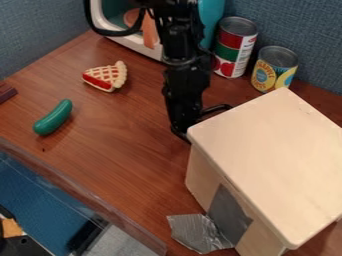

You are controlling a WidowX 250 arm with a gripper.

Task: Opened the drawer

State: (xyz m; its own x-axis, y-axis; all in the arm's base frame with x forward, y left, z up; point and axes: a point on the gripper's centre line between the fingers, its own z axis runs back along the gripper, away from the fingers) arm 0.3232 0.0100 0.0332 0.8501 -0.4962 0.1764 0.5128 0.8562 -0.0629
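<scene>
The drawer unit, a pale wooden box, stands on the right of the tabletop, its right side cut off by the view's edge; how far the drawer itself is out, I cannot tell. At the far left a dark brown piece sits at the view's edge. Next, a green toy cucumber lies aslant, with the tabletop's front edge and its clear strip running down below it. Farther back lies a lattice pie slice, apart from the cucumber. A broad stretch of wood grain spans from these two across to the box. A white toy piece stands near the back wall, partly behind the arm. The black hand hangs right at the box's upper left corner; whether it is open or closed, or touching the box, I cannot tell. Silvery tape spreads beside the box's front, near the tabletop's edge. Two upright cans, a red-and-green one and a yellow-labelled one, stand behind the box, leaving a narrow strip between.
</scene>
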